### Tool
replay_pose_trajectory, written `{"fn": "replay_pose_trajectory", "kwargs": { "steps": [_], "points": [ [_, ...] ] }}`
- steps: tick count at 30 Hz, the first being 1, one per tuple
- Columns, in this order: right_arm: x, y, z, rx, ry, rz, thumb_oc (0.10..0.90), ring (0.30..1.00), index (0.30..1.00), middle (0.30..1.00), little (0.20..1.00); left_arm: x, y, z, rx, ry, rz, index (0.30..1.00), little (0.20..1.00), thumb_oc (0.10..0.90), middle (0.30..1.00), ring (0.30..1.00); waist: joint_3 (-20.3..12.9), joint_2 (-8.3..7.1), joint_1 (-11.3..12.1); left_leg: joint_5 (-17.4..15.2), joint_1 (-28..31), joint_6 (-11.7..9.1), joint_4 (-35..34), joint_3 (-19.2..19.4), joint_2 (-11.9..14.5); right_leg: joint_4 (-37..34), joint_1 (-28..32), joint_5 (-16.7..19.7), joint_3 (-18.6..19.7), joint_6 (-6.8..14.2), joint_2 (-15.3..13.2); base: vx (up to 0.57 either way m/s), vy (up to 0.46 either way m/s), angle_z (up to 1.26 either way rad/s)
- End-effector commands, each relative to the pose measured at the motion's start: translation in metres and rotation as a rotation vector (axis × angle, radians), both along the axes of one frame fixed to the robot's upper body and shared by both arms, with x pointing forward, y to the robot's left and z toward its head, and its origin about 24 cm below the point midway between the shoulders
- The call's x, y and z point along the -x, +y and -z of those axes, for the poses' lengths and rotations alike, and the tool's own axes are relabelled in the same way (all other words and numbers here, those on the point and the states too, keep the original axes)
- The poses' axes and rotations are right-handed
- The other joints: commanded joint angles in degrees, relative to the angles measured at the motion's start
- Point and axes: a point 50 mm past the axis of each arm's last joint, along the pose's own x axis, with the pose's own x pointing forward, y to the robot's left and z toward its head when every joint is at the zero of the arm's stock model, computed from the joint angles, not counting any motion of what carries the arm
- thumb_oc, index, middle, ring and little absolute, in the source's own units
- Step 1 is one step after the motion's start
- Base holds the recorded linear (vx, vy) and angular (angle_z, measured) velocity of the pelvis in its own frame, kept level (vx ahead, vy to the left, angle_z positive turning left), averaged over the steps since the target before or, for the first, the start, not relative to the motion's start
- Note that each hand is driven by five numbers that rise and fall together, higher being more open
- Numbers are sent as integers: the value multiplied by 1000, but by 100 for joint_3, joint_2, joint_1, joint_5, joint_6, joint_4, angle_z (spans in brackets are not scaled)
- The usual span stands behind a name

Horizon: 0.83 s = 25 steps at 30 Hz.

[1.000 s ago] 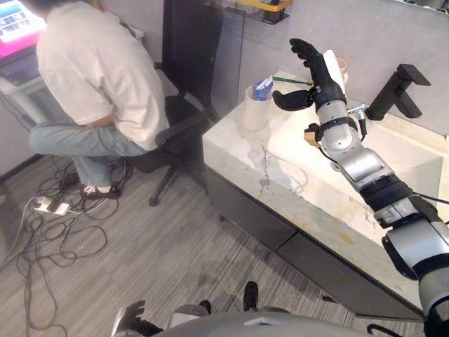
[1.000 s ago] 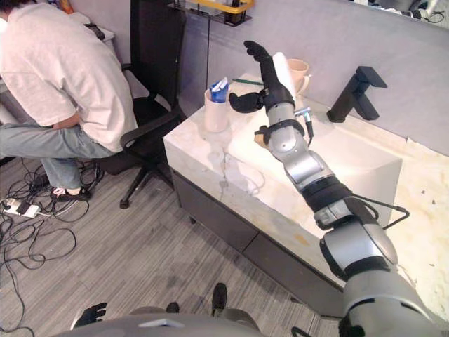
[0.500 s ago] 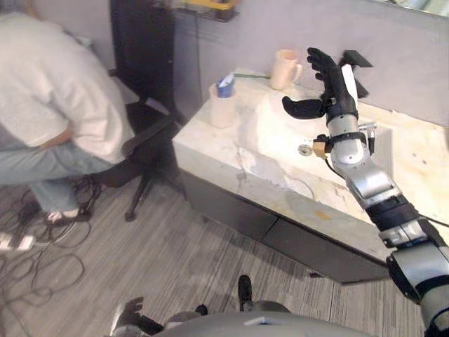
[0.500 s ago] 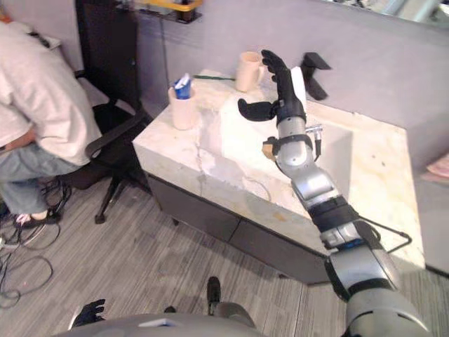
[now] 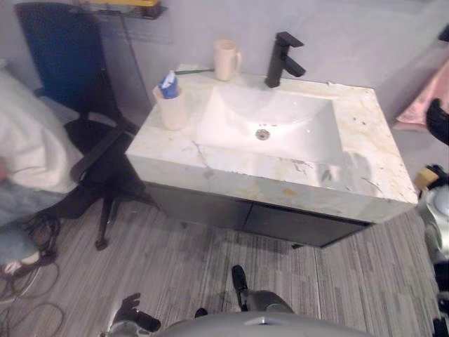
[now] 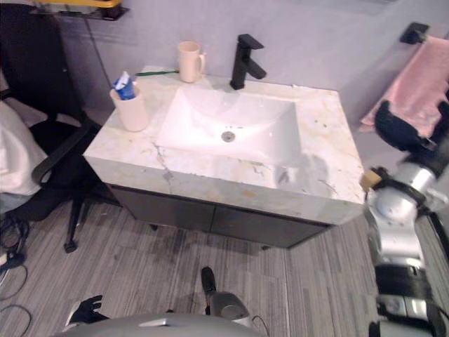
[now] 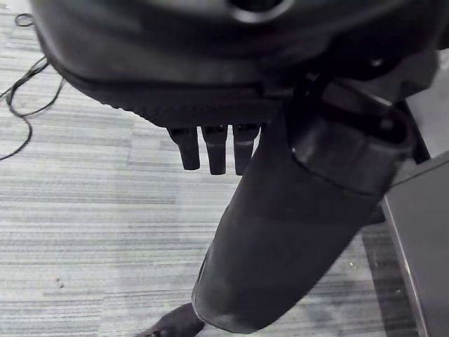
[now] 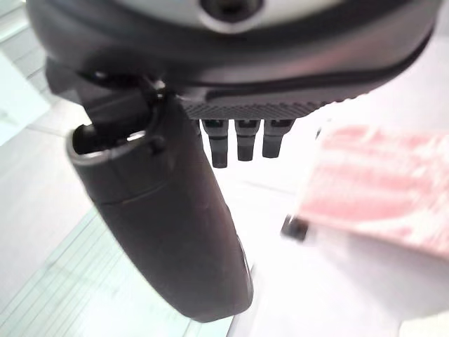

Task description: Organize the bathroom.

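The right hand (image 6: 398, 126) is raised off the vanity's right end with its fingers straight and nothing in its grasp, and the pink towel (image 6: 421, 81) hangs on the wall just beyond it, long side running downward. The left hand (image 5: 133, 317) hangs low by the floor, also relaxed and empty, so the right is much the nearer. Across the counter (image 6: 319, 151), a cup (image 6: 131, 109) at the far left holds a blue tube, and a mug (image 6: 189, 61) stands behind the basin by the black tap (image 6: 245, 61).
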Motion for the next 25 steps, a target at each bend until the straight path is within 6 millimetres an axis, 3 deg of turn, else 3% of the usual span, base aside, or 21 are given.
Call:
{"fn": "replay_pose_trajectory", "kwargs": {
  "steps": [1,3,6,8,9,11,12,13,14,15,16,17,19,20,21,25],
  "points": [
    [17,-20,-44,-7,-296,53,800,900,900,900,900,-9,28,-11,-93,-27,34,900,900,800,900,900,-104,-36,-11,-305,-342,200,-7,210,160,695,56,-593,-100,429,-134,-36,-30,-36],
    [21,-27,-33,-34,-255,79,800,900,900,900,900,-11,29,-12,-97,-32,36,900,900,800,900,900,-110,-29,-23,-285,-369,211,-7,252,190,743,84,-671,-125,414,-151,-35,-50,-50],
    [42,-45,15,-214,-211,202,800,900,900,900,900,-13,33,-14,-106,-38,35,900,900,800,900,900,-148,8,10,-215,-517,225,-7,399,310,930,285,-1004,-361,366,-240,-72,-111,-49],
    [45,-46,22,-227,-201,222,800,900,900,900,900,-13,34,-14,-105,-39,32,900,900,800,900,900,-143,11,15,-234,-506,231,-7,411,317,950,328,-1057,-414,372,-262,-51,-91,-27],
    [57,-50,57,-337,-156,289,800,900,900,900,900,-14,34,-14,-107,-42,30,900,900,800,900,900,-153,18,94,-193,-556,213,-7,497,366,977,466,-1173,-671,356,-342,-66,-121,-27],
    [63,-49,78,-389,-98,332,800,900,900,900,900,-14,34,-14,-111,-41,27,900,900,800,900,900,-162,18,159,-170,-581,196,-7,558,390,1028,526,-1214,-847,352,-397,-86,-167,-23],
    [67,-43,114,-488,16,358,800,900,900,900,900,-14,32,-14,-113,-38,17,900,900,800,900,900,-166,11,293,-107,-610,154,-7,640,437,888,730,-1375,-1131,317,-439,-86,-193,-21],
    [68,-40,128,-533,78,360,800,900,900,900,900,-14,32,-13,-113,-36,13,900,900,800,900,900,-161,4,333,-94,-612,133,-7,671,446,821,780,-1404,-1210,304,-443,-101,-285,-30],
    [82,-22,183,-657,322,375,800,900,900,900,900,-14,28,-11,-106,-34,3,900,900,800,900,900,-160,-21,434,-60,-631,70,-7,659,427,529,876,-1346,-1289,241,-399,-62,-221,-47],
    [88,-16,199,-717,401,377,800,900,900,900,900,-15,26,-11,-101,-30,3,900,900,800,900,900,-166,-19,449,-51,-642,56,-7,624,423,459,893,-1333,-1265,218,-368,-55,-254,-49],
    [108,5,238,-869,549,347,800,900,900,900,900,-16,21,-9,-85,-21,12,900,900,800,900,900,-161,0,499,6,-648,1,-7,535,448,390,906,-1309,-1273,182,-328,-18,-129,-60],
    [109,7,241,-874,564,345,800,900,900,900,900,-16,20,-8,-84,-20,12,900,900,800,900,900,-160,2,499,11,-647,-5,-7,527,451,385,909,-1308,-1275,180,-325,-15,-136,-27],
    [130,39,277,-1008,797,255,800,900,900,900,900,-15,14,-6,-68,-13,23,900,900,800,900,900,-150,24,511,47,-620,-50,-7,473,467,342,935,-1300,-1246,113,-274,0,-102,-10],
    [139,58,292,-1074,901,165,800,900,900,900,900,-15,11,-4,-56,-5,29,900,900,800,900,900,-145,32,521,64,-606,-62,-7,439,465,320,963,-1295,-1261,65,-249,8,-160,-4],
    [153,89,309,-1048,1145,4,800,900,900,900,900,-14,8,-3,-43,-2,30,900,900,800,900,900,-160,35,532,83,-601,-85,-7,360,457,280,1003,-1301,-1265,6,-198,2,-146,3],
    [167,113,322,-1012,1410,-152,800,900,900,900,900,-16,2,-1,-11,17,57,900,900,800,900,900,-193,65,583,108,-667,-126,-7,230,438,262,1010,-1344,-1336,-45,-159,-16,-98,10]
  ]
}}
